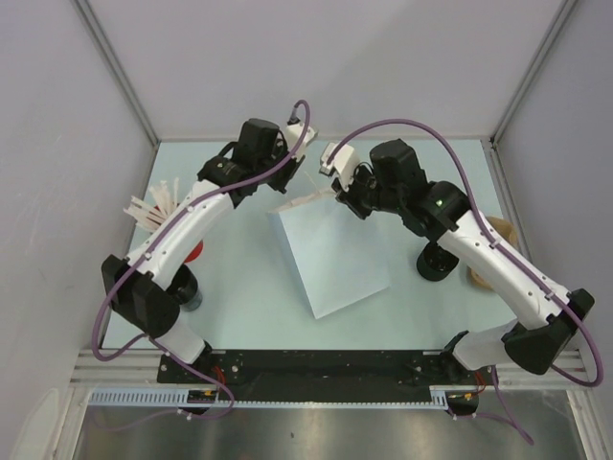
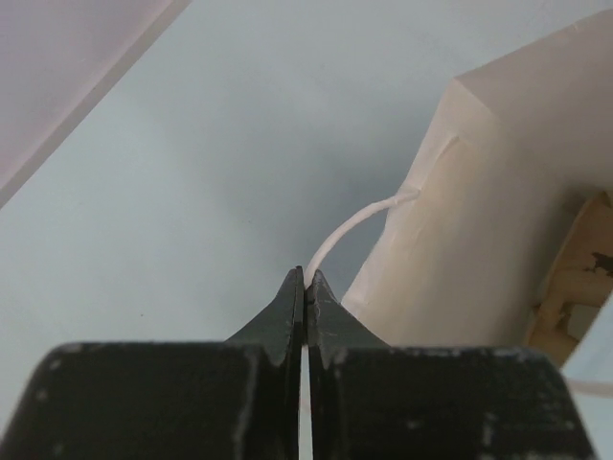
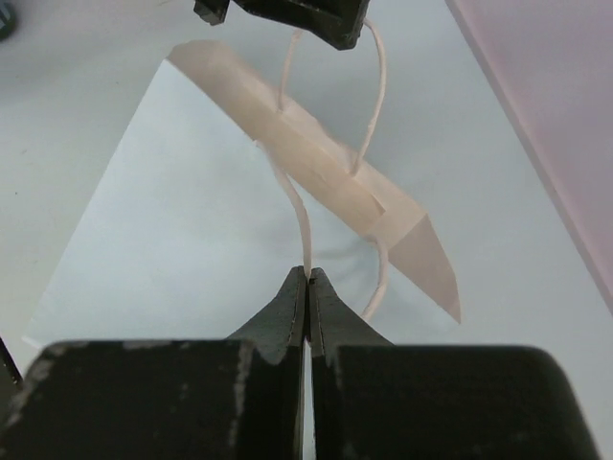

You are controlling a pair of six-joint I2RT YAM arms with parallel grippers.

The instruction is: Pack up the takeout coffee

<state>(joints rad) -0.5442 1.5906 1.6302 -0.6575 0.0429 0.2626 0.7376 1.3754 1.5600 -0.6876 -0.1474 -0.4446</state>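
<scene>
**Desk:** List what you have, item by item.

**Operator:**
- Item one, left tool [image 2: 306, 278]: jaws fully closed, pinching one white cord handle [image 2: 356, 222] of the paper bag [image 1: 335, 264].
- Item two, right tool [image 3: 306, 275]: closed likewise, on the other handle [image 3: 299, 206].
- Item three, the bag: pale blue, body upright on the table [image 1: 239, 307], top edge lifted between my two tools.
- Item four, coffee cup [image 1: 436, 263]: black, lidded, on the table under my right arm, well apart from the bag, not packed.

**Desk:** Hazards?

**Operator:** As I judge it, three.
- The cords are thin and held at the very tips. A sideways pull could slip one out, and the mouth would fall shut.
- Pulling the handles apart too hard could tear them from the paper.
- Both tools are occupied, so fetching the cup means releasing a handle. My right arm also hangs close over the cup and could tip it.
</scene>
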